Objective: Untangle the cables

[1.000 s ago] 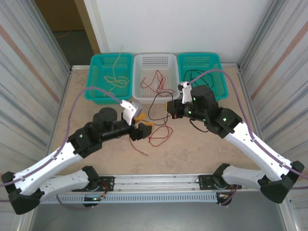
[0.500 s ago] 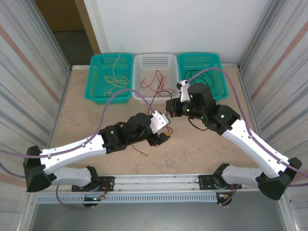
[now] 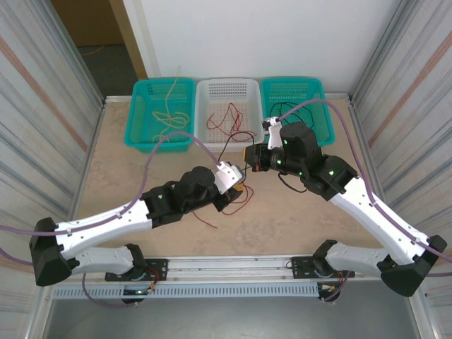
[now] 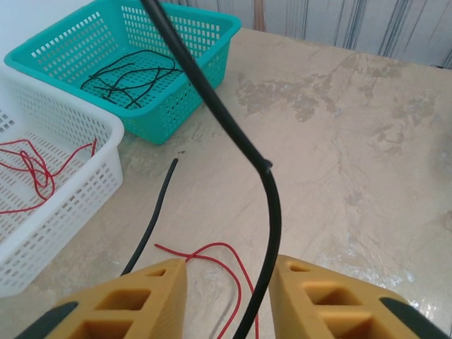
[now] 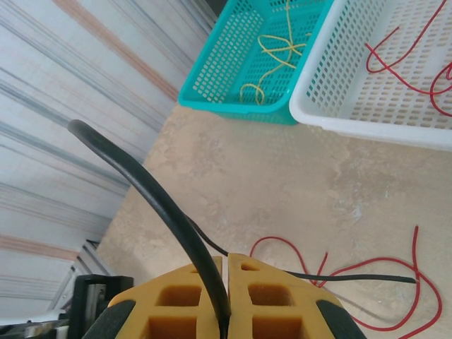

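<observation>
left wrist view: the left end effector [image 4: 229, 267] stands partly open. its yellow fingers [image 4: 134, 296] are apart, and a black cable [image 4: 212, 99] passes between them, against the right-hand finger and not pinched. the cable runs up and away from the fingers, kinks, then leans toward the upper left. below it on the counter [image 4: 367, 162] a red cable [image 4: 212, 247] lies in a loop, and a second black strand [image 4: 152, 222] points lengthwise away toward the baskets.

in the right wrist view the right end effector [image 5: 226, 265] is clamped tight on the black cable [image 5: 152, 191], which rises out of the fingers and bows up to the left.

from the top external view the two sit near each other at mid-counter, the left end effector [image 3: 236, 194] nearer than the right end effector [image 3: 248, 157]. along the far edge stand three baskets side by side:
- a left teal basket [image 3: 141, 138] with yellow cables [image 3: 169, 113]
- a white basket [image 3: 212, 138] with red cables [image 3: 226, 116]
- a right teal basket [image 3: 311, 85] with black cables [image 3: 282, 109]
</observation>
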Motion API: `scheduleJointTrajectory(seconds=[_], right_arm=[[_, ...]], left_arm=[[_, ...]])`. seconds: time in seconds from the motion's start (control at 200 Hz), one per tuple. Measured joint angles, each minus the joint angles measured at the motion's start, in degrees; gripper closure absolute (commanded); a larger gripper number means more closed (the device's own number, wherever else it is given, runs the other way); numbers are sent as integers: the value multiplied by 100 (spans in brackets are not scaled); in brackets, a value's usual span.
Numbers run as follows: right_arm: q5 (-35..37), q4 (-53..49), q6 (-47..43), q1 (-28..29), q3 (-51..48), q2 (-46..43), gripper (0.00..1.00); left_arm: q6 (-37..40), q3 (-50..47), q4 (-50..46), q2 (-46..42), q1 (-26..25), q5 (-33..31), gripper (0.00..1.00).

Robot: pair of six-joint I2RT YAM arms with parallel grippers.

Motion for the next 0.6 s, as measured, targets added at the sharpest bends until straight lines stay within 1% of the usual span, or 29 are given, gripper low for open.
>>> scheduleJointTrajectory(seconds=[0.08,0.165,0.22,0.256,0.346,0.451,0.601], right_arm=[[-33,31,26,0,35,-2,95],[-79,76,44,-7,42,-2,95],[-87,96,63,-11,42,-2,95],[-98,111,72,-11,42,-2,95],[-103,129,142,-37,42,-4,96],[-103,146,179,-66,42,-11,96],[-140,146,313,-199,42,-44,96]], left_arm=[[-57,-59,85,0,61,42,75],[-114,-83,151,-2,162,103,71],[-168,-92,205,-2,240,184,71],[-203,-92,229,-4,289,219,74],[-299,-103,317,-4,382,332,87],[-396,-116,411,-4,396,424,100],[-555,-219,647,-13,435,616,100]])
